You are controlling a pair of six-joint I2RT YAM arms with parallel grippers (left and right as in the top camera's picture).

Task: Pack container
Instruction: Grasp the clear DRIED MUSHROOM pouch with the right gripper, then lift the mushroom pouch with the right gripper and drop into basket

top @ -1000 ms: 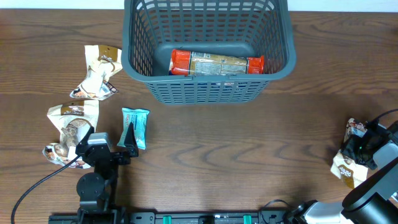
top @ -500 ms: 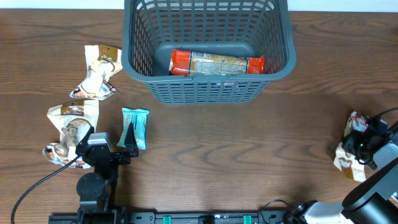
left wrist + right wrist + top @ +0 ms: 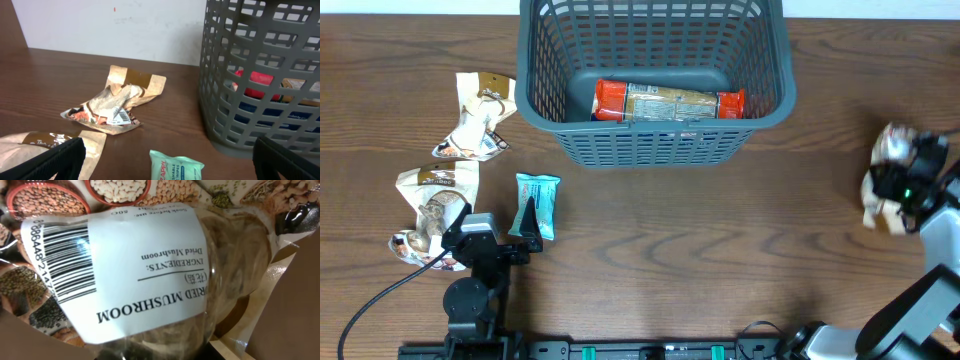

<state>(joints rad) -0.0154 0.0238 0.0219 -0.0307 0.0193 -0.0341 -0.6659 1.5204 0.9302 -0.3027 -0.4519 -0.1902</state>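
The container (image 3: 655,150), a large dark grey lattice basket, stands at the back middle with a red-ended packet (image 3: 668,102) lying on its floor. It also shows in the left wrist view (image 3: 260,75). My right gripper (image 3: 908,182) is at the far right edge, shut on a dried mushroom bag (image 3: 885,150) held off the table. That bag fills the right wrist view (image 3: 145,265) and hides the jaws. My left gripper (image 3: 527,228) is open and empty at the front left, just in front of a teal wipes pack (image 3: 538,198), which shows between its fingers (image 3: 176,167).
Two crumpled tan snack bags lie at the left: one (image 3: 478,115) near the basket's left side, also in the left wrist view (image 3: 117,100), and one (image 3: 432,205) beside my left arm (image 3: 35,147). A black cable (image 3: 380,295) trails at the front left.
My right gripper has risen and moved toward the back with the mushroom bag in it. The left arm and everything else stayed still.
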